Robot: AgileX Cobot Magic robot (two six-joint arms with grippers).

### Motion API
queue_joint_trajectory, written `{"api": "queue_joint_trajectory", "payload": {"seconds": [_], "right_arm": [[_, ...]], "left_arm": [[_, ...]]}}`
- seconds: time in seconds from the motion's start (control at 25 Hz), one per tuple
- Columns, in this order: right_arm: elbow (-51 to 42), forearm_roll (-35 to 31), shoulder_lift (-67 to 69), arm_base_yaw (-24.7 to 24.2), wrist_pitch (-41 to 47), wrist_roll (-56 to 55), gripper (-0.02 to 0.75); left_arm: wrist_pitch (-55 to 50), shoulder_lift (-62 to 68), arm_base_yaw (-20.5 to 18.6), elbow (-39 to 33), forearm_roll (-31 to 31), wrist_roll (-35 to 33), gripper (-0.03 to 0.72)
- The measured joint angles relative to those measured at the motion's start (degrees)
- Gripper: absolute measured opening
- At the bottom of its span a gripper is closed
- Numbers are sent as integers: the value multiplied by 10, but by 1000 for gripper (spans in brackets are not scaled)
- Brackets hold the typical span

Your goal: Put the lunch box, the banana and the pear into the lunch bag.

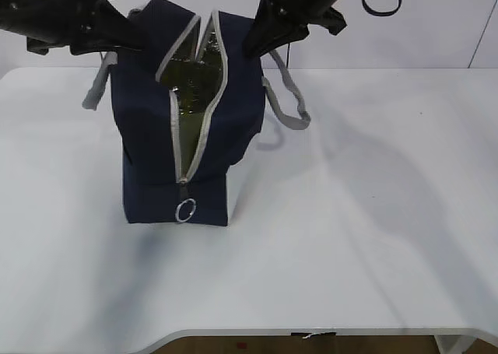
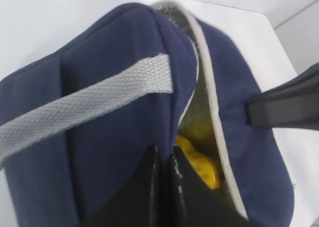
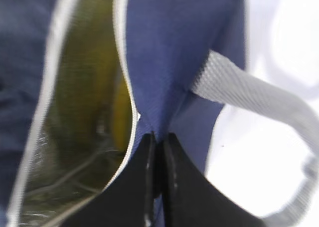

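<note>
The navy lunch bag (image 1: 156, 136) stands on the table with its top zipper open and its ring pull (image 1: 185, 211) hanging at the near end. My left gripper (image 1: 138, 38) is shut on the bag's left rim, pinching the navy fabric (image 2: 166, 154). On the opposite rim my right gripper (image 1: 254, 47) is shut on the fabric beside the zipper strip (image 3: 158, 137). Yellow fruit (image 2: 202, 164) lies inside against the foil lining (image 3: 75, 152). I cannot tell whether it is the banana or the pear. The lunch box is hidden.
The bag's two grey webbing handles (image 1: 289, 97) (image 2: 84, 105) hang down its sides. The white table (image 1: 366, 214) stretches out to the right and front of the bag. The right arm's finger (image 2: 289, 105) shows across the bag in the left wrist view.
</note>
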State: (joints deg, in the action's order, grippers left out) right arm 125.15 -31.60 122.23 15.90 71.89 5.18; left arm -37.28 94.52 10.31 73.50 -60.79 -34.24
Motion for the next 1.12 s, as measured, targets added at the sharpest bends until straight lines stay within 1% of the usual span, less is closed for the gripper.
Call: {"api": "queue_joint_trajectory", "payload": {"seconds": [0.2,0.48,0.64,0.8,1.12], "right_arm": [[-8,38,-26,0,2,-3,8],[-103,86,-82,0,2,0,8],[-141,121,-115,0,2,4,8],[-151,151,-151,0,5,6,8],[-183,186,-183,0,6,8,8]], "left_arm": [[7,0,41,3,-9,-3,-5],[46,1,98,14,-21,-4,-5],[52,2,124,16,-25,-4,-5],[71,2,148,17,-38,-4,-5],[109,2,183,18,-51,-5,-5]]}}
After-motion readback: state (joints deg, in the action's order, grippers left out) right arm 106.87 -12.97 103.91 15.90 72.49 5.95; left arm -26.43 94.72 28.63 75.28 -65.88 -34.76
